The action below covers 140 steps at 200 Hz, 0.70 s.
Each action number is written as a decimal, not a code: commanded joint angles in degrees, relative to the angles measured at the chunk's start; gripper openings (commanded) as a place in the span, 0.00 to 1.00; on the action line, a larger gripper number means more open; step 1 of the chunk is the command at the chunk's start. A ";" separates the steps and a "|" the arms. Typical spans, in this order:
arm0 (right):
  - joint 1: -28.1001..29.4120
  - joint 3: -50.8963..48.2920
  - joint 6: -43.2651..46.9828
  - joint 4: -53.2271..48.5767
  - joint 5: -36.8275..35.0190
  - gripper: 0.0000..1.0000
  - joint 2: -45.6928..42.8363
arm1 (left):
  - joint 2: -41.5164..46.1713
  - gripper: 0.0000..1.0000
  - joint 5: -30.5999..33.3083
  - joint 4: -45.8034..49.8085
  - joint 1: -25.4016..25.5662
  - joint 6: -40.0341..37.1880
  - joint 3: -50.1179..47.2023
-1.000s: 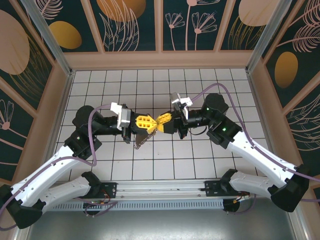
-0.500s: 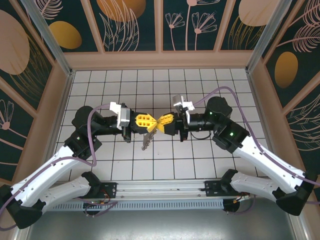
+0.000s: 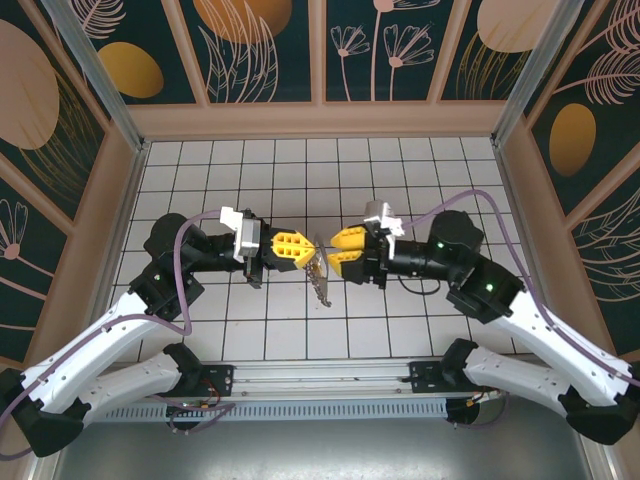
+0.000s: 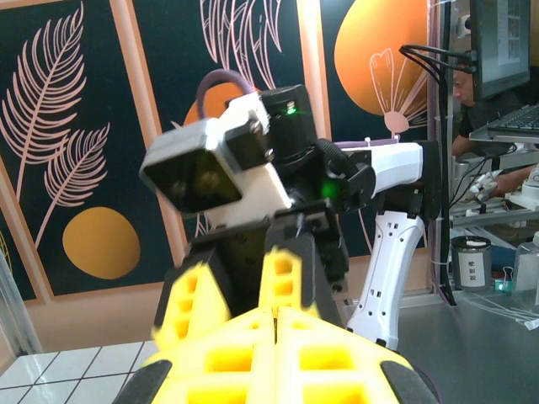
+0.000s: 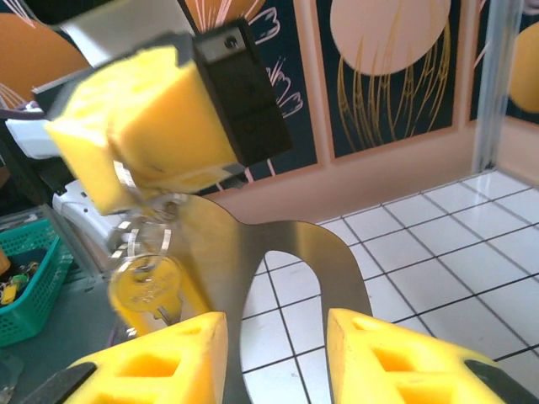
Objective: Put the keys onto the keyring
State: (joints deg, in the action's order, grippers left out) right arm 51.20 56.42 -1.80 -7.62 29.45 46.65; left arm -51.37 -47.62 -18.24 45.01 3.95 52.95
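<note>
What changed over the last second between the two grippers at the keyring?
The right gripper opened, let go of the keyring and drew back to the right, so a gap now separates the two grippers. The hanging keys shifted right. The left gripper stayed shut on the keyring, and its arm did not move.

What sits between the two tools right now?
The keyring, pinched in the shut left tool, with keys dangling; the open right tool faces it. Shown overhead and in the right wrist view.
</note>
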 commanded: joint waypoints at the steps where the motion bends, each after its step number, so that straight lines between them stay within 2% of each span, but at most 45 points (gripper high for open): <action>1: 1.11 -0.44 2.34 0.29 -3.51 0.37 -2.53 | 0.79 0.00 -1.49 -2.91 0.23 0.00 0.67; 55: 4.15 -0.82 3.40 6.36 -0.54 0.42 -0.01 | 0.66 0.00 -1.52 -3.12 0.18 0.63 0.04; 140: 5.82 -1.27 3.65 13.36 -2.47 0.41 2.41 | 0.31 0.00 -1.32 -1.43 0.22 -0.55 -0.48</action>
State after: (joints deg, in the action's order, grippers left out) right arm 56.73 55.33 1.19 1.06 28.23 49.32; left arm -51.40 -48.21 -18.22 45.01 3.97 52.90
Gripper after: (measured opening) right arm 0.417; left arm 0.045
